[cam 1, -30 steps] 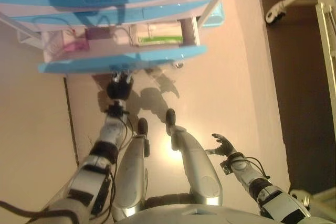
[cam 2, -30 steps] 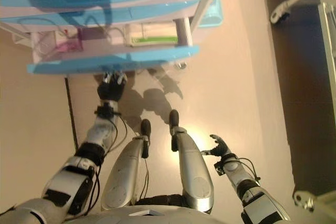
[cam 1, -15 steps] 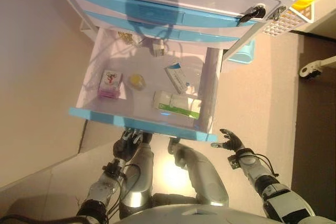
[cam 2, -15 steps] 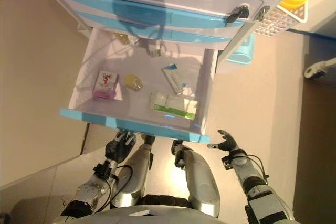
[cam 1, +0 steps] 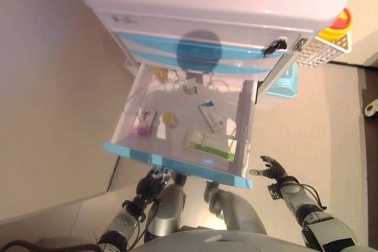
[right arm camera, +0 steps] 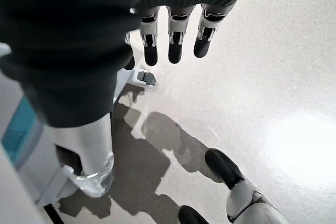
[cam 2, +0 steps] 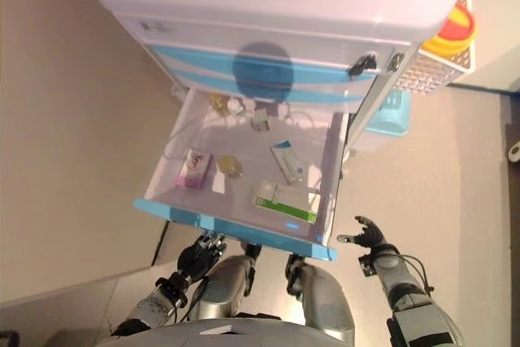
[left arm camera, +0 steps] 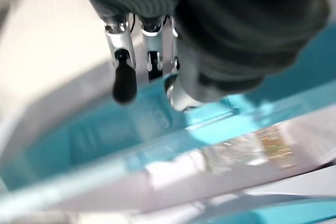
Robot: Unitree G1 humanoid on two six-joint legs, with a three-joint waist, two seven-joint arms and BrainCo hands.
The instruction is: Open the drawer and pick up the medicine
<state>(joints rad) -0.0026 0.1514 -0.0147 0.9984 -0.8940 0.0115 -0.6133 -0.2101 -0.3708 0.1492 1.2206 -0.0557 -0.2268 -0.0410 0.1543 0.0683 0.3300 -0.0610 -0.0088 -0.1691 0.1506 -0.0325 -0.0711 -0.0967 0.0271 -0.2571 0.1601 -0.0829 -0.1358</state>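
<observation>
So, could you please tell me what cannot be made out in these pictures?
- Left hand: in the eye views it sits under the drawer front; whether it touches the front is unclear.
- Small items at the drawer's back: too small to identify.
- Which box is the medicine: pink box, white-blue box and green-striped box carry print too small to tell.
- Left wrist view: the drawer's contents are blurred.
- Right hand: empty over the floor; nothing hidden.
</observation>
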